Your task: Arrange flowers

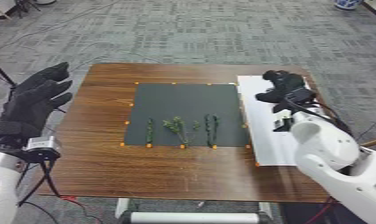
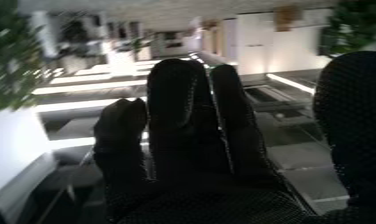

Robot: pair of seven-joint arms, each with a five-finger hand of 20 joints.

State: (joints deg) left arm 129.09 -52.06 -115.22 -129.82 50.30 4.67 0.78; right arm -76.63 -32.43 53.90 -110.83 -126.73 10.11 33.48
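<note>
Green stems lie on the dark mat (image 1: pixel 176 100) in the head view: a thin stem (image 1: pixel 150 131) on the left, a leafy branched sprig (image 1: pixel 177 127) in the middle and two narrow stems (image 1: pixel 215 129) side by side on the right. My right hand (image 1: pixel 287 91) is above the far part of the white board (image 1: pixel 269 147), apart from the stems. In the right wrist view my right hand (image 2: pixel 189 135) has straight, spread fingers holding nothing. Off the table's left edge, my left hand (image 1: pixel 32 102) is open with its fingers extended.
The brown wooden table (image 1: pixel 104 172) carries the mat, with small orange markers around its edges. The white board lies right of the mat, partly under my right forearm (image 1: pixel 322 140). A white bar (image 1: pixel 193 218) runs below the table's near edge.
</note>
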